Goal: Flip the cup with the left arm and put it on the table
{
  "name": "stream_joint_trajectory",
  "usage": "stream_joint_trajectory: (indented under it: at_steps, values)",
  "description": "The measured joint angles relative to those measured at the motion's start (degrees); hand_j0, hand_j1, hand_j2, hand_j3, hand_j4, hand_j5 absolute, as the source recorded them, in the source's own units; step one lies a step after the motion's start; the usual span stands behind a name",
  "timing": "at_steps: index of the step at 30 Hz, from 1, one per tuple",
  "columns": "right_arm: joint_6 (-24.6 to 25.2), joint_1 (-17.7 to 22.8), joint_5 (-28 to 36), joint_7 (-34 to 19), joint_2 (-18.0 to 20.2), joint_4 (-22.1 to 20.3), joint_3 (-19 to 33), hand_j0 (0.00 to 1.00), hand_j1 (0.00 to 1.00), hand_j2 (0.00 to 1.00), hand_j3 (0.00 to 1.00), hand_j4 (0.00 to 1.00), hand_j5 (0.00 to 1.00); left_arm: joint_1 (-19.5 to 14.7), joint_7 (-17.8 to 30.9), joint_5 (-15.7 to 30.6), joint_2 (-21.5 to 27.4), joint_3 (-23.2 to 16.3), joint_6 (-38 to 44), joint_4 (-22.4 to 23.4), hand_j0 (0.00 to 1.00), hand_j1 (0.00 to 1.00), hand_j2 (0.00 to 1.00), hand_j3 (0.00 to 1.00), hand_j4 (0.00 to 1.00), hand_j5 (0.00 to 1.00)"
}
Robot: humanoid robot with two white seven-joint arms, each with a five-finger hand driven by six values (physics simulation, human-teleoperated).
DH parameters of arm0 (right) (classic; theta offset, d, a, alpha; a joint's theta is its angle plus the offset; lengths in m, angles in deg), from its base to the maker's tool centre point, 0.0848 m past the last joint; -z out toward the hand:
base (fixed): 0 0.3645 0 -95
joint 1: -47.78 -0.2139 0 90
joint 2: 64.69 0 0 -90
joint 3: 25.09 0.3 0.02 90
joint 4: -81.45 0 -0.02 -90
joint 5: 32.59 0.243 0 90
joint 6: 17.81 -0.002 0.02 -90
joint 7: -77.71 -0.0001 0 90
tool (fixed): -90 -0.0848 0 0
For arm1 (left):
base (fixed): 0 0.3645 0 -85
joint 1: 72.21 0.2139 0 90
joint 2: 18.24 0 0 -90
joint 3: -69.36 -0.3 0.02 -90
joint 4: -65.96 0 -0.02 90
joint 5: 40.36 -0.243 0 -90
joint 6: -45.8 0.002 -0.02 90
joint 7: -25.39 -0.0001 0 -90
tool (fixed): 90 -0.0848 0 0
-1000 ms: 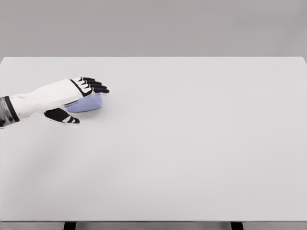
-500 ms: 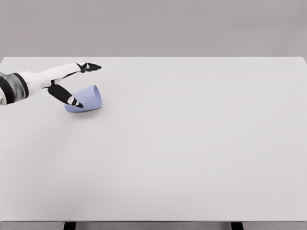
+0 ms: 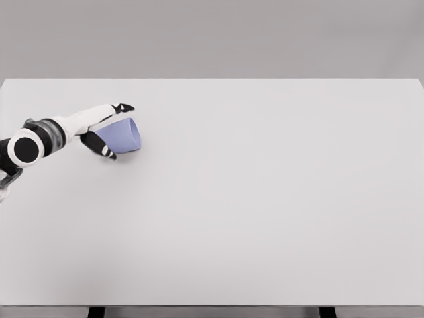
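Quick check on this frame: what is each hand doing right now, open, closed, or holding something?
Left hand: open, with fingers and thumb either side of the blue cup, which lies tilted on its side on the table.
Right hand: not in view.

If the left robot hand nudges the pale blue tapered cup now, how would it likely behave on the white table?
The pale blue tapered cup lies on its side, so it would probably roll in a curve, given its taper. It looks rigid and light, likely easy to nudge. The left robot hand brackets it on the smooth white table, so it may slide.
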Motion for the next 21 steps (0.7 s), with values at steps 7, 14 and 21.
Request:
stream_joint_trajectory:
  at_steps: [7, 14, 21]
  values:
    - [0.0, 0.0, 0.0, 0.0, 0.0, 0.0, 0.0, 1.0, 1.0, 1.0, 1.0, 1.0, 1.0, 0.0, -2.6, -0.1, -2.4, -0.6, 1.2, 2.2, 1.0, 1.0, 1.0, 1.0, 1.0, 1.0]
    - [0.0, 0.0, 0.0, 0.0, 0.0, 0.0, 0.0, 1.0, 1.0, 1.0, 1.0, 1.0, 1.0, 0.0, -2.9, -0.3, -4.3, -1.6, 1.4, 4.7, 0.96, 0.96, 0.96, 0.96, 0.96, 0.96]
    - [0.0, 0.0, 0.0, 0.0, 0.0, 0.0, 0.0, 1.0, 1.0, 1.0, 1.0, 1.0, 1.0, 0.0, -2.9, -0.3, -4.9, -1.7, 1.5, 5.2, 0.7, 0.7, 0.7, 0.7, 0.7, 0.7]
